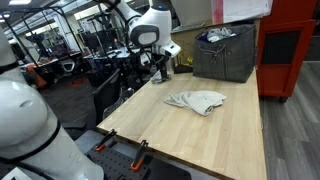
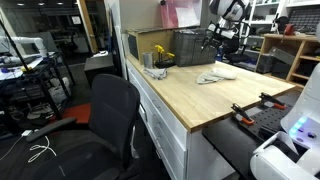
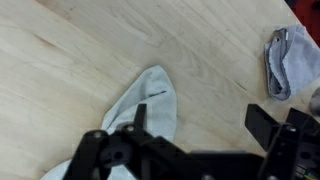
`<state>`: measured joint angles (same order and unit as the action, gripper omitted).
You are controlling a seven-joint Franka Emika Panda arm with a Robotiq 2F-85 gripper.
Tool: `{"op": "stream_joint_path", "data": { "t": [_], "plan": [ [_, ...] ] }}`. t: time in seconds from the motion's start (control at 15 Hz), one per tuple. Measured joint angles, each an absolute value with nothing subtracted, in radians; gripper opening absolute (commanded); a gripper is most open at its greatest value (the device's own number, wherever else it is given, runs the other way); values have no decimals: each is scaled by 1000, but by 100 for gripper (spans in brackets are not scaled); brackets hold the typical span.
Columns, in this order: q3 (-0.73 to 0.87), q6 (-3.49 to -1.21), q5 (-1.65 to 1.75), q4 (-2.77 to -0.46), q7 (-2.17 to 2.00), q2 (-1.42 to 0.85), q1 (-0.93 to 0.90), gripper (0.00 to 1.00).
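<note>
Hand (image 3: 200, 125) spread wide, nothing held. White cloth (image 3: 150, 100) seen flat on tabletop (image 3: 70, 50) directly beneath hand, by one finger, ungripped. Second crumpled cloth (image 3: 288, 60) seen ahead, off to side, untouched.

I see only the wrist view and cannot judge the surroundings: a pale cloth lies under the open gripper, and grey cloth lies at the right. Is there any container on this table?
Observer: Yes, a dark grey fabric bin stands at the far end of the table, beyond the grey cloths.
Operator: Does the gripper touch the wood?
Observer: No, the gripper hangs in the air above the table top.
Operator: What stands beside the table?
Observer: A black office chair, at one long edge.
</note>
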<state>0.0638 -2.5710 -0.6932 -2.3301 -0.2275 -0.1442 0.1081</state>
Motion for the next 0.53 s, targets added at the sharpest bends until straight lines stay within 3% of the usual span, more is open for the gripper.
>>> {"op": "stream_joint_path", "data": {
  "t": [0.53],
  "plan": [
    [16,-2795,-1057,-2275,32,-414,125,100]
  ]
}}
